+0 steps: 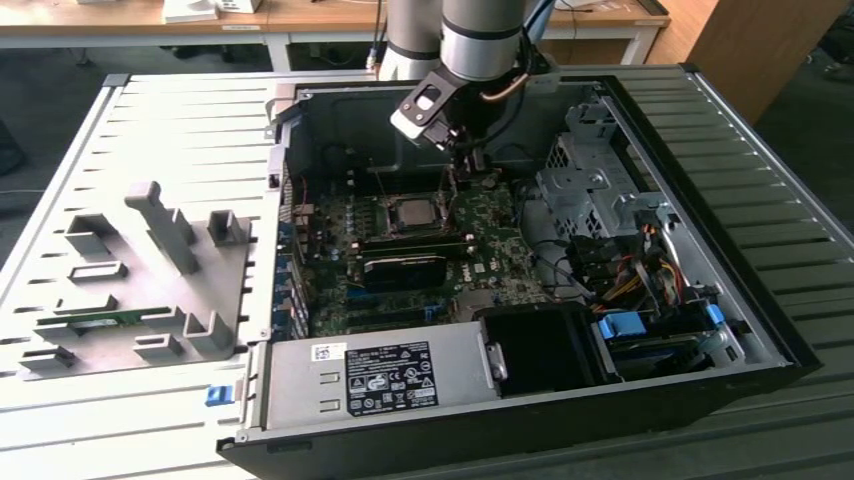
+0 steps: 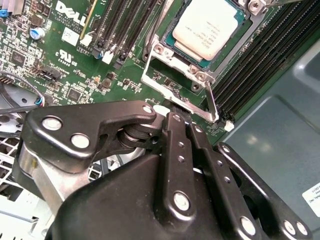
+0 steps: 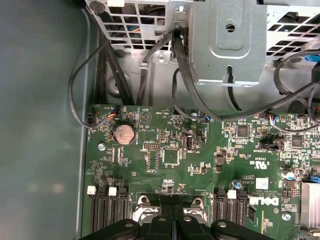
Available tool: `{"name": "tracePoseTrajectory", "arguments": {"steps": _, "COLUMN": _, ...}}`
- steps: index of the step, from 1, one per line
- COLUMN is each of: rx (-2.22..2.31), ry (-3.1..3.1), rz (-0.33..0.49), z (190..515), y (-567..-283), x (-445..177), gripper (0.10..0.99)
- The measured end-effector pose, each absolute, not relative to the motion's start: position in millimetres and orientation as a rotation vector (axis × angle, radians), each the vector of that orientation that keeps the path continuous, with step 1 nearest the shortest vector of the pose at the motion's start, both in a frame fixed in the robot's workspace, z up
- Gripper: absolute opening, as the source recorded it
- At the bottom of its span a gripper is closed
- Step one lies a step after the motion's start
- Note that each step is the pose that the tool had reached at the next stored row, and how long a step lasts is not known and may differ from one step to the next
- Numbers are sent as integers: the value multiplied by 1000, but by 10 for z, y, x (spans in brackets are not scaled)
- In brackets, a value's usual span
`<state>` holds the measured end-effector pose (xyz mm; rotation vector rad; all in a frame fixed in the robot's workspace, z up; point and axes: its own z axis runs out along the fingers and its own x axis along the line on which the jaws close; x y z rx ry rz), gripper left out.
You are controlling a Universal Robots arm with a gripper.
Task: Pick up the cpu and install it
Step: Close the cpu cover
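One cpu [image 2: 207, 25] lies in its socket [image 2: 167, 75]; light, stiff, fragile, I judge; best held by its edges; gripper [image 2: 174, 112] fingers pressed together, empty.

The cpu [image 2: 209, 26] is silver-grey, the motherboard [image 3: 200, 161] green, the end effector [image 2: 177, 116] black.

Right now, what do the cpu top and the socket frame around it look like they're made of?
cpu: dull silver-grey metal lid, matte, with a soft even sheen; probably plated, can't confirm. Socket frame: bright bare metal, likely stamped steel; it shows sharp glints, bent edges and screw heads.
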<state>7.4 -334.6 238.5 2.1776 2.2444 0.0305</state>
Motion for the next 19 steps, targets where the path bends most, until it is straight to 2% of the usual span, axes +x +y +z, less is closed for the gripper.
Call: {"name": "tracePoseTrajectory", "arguments": {"steps": 19, "rx": 2178, "ry": 2244, "rz": 31, "z": 2355, "y": -3346, "x": 18, "gripper": 106}}
